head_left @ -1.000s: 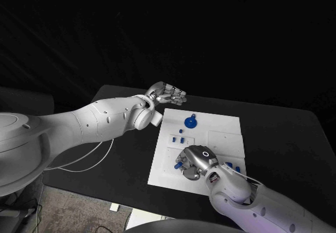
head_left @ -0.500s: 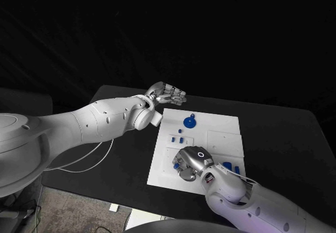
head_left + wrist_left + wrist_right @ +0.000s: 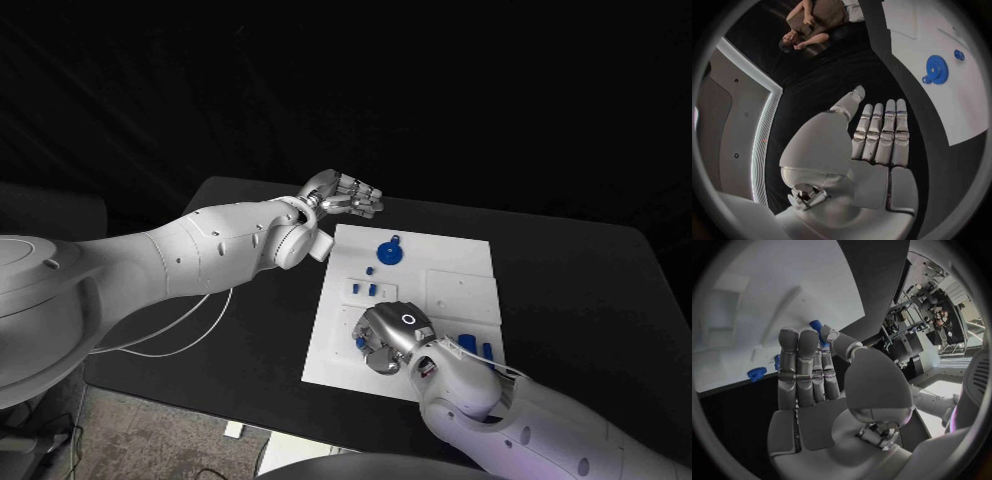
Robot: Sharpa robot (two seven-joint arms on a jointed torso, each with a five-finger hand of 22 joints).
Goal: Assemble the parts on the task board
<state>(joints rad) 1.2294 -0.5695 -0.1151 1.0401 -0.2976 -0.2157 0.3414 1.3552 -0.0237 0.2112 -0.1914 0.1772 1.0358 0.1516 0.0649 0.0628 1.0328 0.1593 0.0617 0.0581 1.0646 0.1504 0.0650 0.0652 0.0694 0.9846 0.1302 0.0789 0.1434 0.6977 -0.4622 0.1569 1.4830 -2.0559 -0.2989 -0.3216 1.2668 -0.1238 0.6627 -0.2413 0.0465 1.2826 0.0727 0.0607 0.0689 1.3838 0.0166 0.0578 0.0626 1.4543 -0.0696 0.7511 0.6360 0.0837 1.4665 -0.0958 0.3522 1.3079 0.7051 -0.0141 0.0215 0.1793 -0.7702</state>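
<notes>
Head view | right hand pinches small blue part | left hand curled, holding nothing | flat white task board

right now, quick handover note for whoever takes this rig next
Left hand: holds nothing, fingers together, raised past the far left corner of the task board.
Right hand: low over the board's near left area, fingers touching a small blue part; a firm hold cannot be confirmed.
Blue gear sits at the board's far end, small blue parts mid-board.
Done: unclear. Left: most assembly.
</notes>
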